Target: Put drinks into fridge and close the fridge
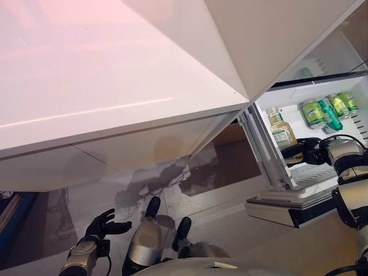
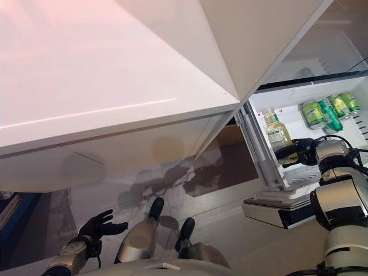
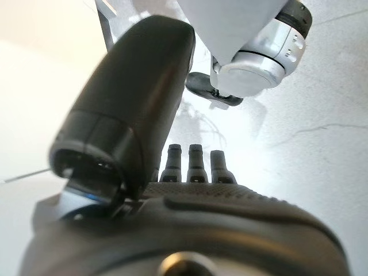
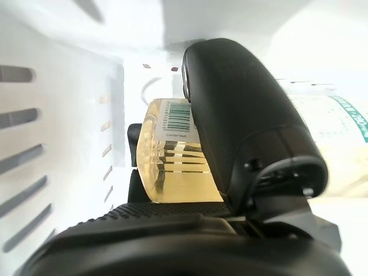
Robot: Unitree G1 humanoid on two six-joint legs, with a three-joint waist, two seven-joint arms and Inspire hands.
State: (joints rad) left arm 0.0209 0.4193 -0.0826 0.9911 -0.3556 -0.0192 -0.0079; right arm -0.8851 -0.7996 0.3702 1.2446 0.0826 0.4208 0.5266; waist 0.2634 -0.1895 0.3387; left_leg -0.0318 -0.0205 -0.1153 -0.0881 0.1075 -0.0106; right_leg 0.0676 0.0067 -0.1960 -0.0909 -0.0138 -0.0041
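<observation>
The bottle (image 4: pixel 172 155) of pale yellow drink carried a white label with a barcode, its small print too fine to make out, and the green cans (image 1: pixel 328 109) on the fridge (image 1: pixel 345 86) shelf behind it showed only blurred markings. The right hand (image 1: pixel 307 150) reached into the open fridge with its thumb and fingers curled round the bottle, which lay on its side near the fridge's left wall. The left hand (image 1: pixel 102 226) hung low over the floor (image 1: pixel 230 161), well apart from the fridge, fingers loosely spread and holding nothing.

Yellow-drink bottle (image 1: pixel 283 133) on its side inside open fridge (image 1: pixel 276 167)
</observation>
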